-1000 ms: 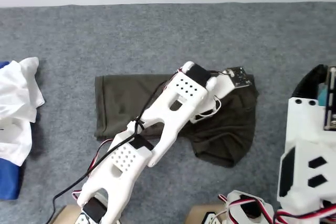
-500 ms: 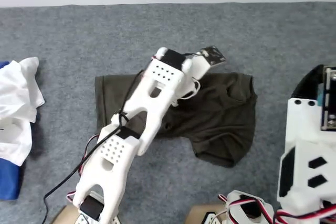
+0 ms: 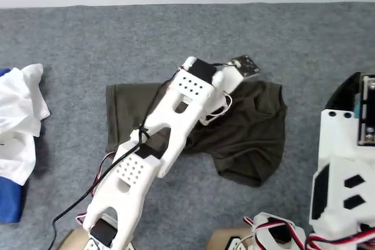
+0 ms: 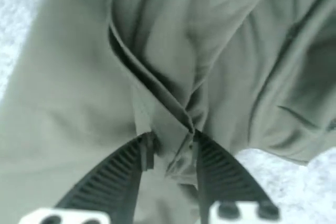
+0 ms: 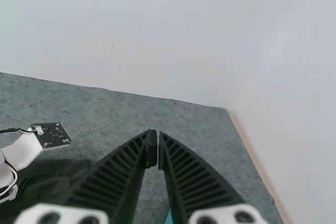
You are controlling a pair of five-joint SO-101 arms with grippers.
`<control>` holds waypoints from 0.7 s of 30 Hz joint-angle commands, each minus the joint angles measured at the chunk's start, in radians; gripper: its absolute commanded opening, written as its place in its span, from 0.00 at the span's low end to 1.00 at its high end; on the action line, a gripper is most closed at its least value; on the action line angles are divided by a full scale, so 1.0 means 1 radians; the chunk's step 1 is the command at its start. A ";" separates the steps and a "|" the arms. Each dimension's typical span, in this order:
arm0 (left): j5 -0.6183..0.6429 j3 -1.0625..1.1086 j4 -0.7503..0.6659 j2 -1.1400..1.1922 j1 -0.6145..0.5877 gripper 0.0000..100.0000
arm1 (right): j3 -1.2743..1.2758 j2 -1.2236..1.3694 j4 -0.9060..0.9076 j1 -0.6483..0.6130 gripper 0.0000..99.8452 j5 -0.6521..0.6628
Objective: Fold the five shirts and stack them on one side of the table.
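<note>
Your high camera looked steeply down on the tabletop (image 3: 176, 33) from the arms' side. Your left wrist camera sat very close over the olive shirt (image 4: 63, 103), past the left pincer (image 4: 169, 148). Your right wrist camera, raised, faced the wall (image 5: 157, 19) beyond the right pincer (image 5: 153, 148), sharing the left arm's circuit board (image 5: 51, 135) with the high view.

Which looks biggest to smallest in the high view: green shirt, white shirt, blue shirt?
1. green shirt, biggest
2. white shirt, next
3. blue shirt, smallest showing; partly under the white one, so unsure
</note>
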 commanded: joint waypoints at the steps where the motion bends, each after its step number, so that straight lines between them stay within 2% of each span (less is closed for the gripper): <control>1: 0.032 -0.077 0.008 -0.061 -0.025 0.13 | 0.011 -0.004 0.031 0.010 0.02 0.009; 8: 0.037 -0.143 0.008 -0.055 -0.118 0.13 | 0.011 -0.008 0.031 0.010 0.02 0.011; 21: 0.031 -0.124 0.006 0.069 -0.227 0.13 | 0.011 -0.001 0.027 0.010 0.02 0.011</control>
